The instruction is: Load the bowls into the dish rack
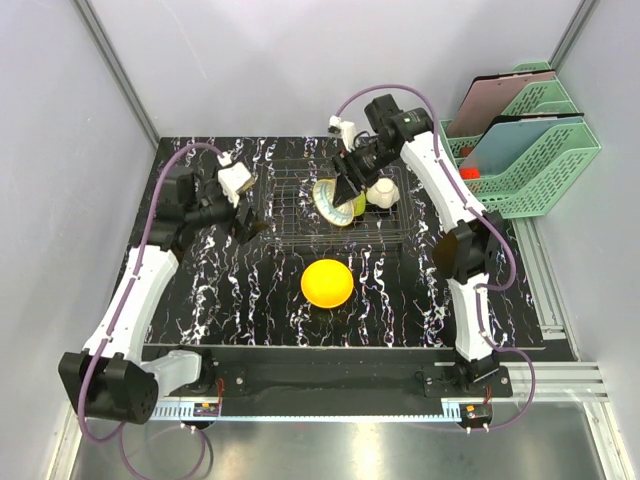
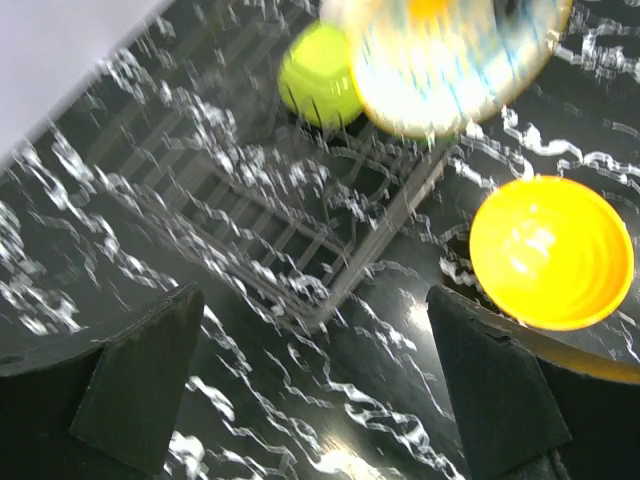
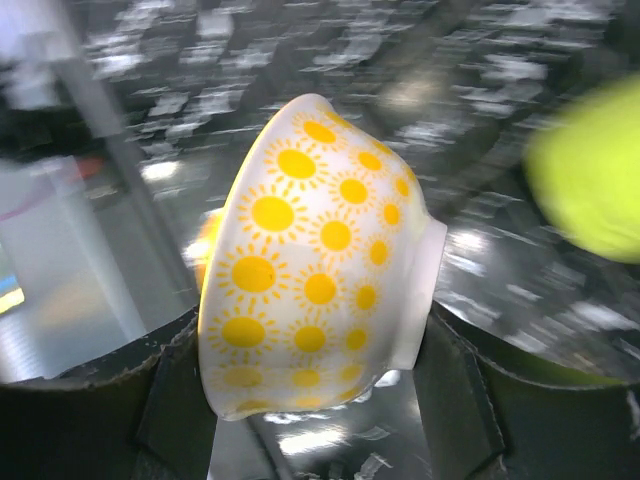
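Starting nearest you, the orange bowl (image 1: 327, 283) sits at the dish rack's (image 1: 290, 212) 6 o'clock. Your left gripper (image 2: 315, 390) gapes empty at its 9 o'clock. Your right gripper (image 3: 315, 385) clamps the sun-patterned bowl (image 3: 310, 270) over the rack, lime green bowl (image 2: 318, 88) at that bowl's 3 o'clock.

Black marbled tabletop (image 1: 250, 290) lies beneath the right claw (image 1: 343, 190); green mesh trays (image 1: 535, 160) stand rightward, against pale walls (image 1: 300, 60).

left arm (image 1: 135, 290): reaches from near-left corner toward far-left, wrist turned inward | left gripper (image 2: 312, 300): jaws spread wide | right arm (image 1: 432, 165): runs up right edge, folds back toward centre | right gripper (image 1: 347, 188): clamped on sun-patterned bowl (image 3: 320, 260), tilted
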Tool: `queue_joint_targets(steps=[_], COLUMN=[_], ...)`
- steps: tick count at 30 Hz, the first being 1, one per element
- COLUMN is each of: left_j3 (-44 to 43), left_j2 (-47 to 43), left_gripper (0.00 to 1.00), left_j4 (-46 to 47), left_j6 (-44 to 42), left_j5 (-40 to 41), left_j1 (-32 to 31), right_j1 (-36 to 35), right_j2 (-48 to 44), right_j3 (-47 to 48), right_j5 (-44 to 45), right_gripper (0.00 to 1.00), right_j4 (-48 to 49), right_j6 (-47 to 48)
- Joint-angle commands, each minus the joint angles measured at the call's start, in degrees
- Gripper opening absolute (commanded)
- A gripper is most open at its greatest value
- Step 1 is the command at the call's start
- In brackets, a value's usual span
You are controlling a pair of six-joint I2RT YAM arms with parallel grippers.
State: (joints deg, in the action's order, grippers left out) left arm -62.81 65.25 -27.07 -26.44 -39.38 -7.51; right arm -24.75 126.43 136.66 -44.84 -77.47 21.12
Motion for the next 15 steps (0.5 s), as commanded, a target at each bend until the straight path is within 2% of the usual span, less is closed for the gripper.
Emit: queue_joint_targets(steps=[1,7,15], left_j3=[4.1,6.4,9.4], left_j2=[-4.7,-7.0,-7.0], left_gripper=[0.99,0.99,0.99], left_j4=[1.1,-1.6,-2.0], left_j6=[0.7,-0.6,-1.4], left_j5=[-0.3,-0.8,-0.7], left_j1=[0.4,0.4,0.5], right_j1=[-0.6,-1.5,-5.6], right_j2=[0.7,5.0,8.7], right_j3=[5.5,10.6,9.1], right_j5=[23.7,34.6,44.6], right_gripper=[0.0,0.0,0.0], right_j4=[1.9,7.9,20.5], right_j6=[-2.9,-1.4,3.8])
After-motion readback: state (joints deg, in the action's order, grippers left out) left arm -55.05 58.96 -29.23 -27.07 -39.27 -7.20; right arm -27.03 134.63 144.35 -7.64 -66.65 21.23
